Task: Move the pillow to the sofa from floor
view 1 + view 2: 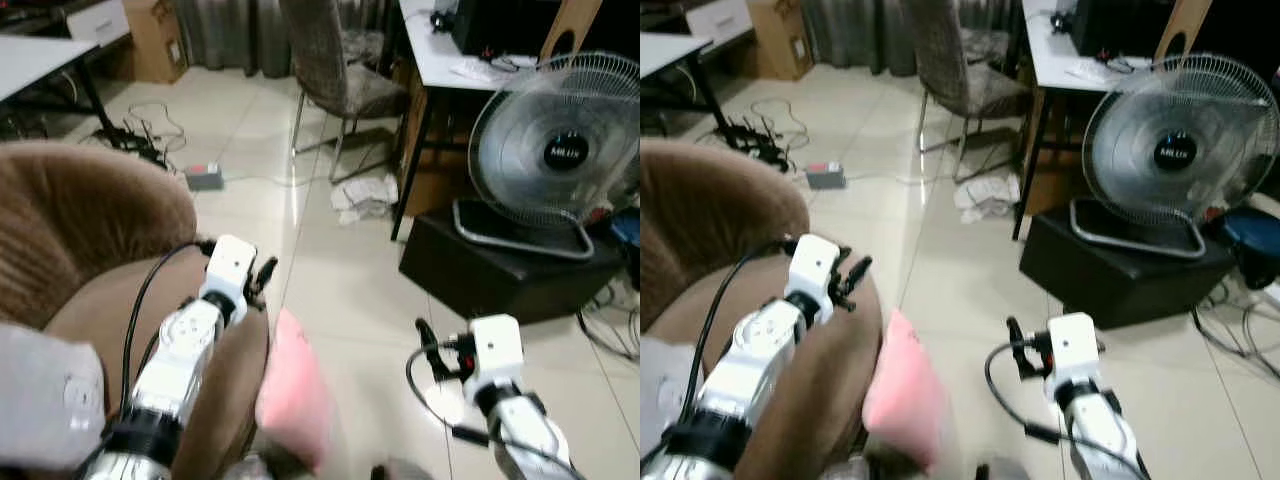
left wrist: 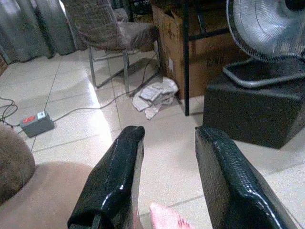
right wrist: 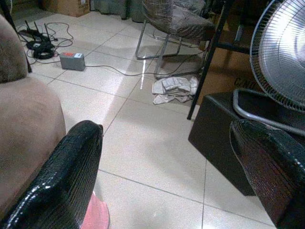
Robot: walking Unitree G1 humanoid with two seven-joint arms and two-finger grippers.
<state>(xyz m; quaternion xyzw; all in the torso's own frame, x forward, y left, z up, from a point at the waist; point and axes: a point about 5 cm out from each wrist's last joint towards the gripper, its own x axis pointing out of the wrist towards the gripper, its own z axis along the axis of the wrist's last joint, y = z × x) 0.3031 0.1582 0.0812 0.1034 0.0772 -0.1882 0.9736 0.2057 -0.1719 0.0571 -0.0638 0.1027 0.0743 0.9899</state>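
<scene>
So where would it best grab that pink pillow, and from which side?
Probably the pillow's upper edge, coming from above on the open-floor side. It stands on edge, leaning against the brown sofa, so that soft top rim is free to pinch. Both the left gripper and the right gripper are open.

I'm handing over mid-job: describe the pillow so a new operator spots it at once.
Start at the big brown sofa on the robot's left. At the front edge of its seat, low between the left hand and right hand, the pillow leans against the sofa's side above the pale tiled floor. It is the only soft pink thing there, among brown upholstery and pale tiles.
</scene>
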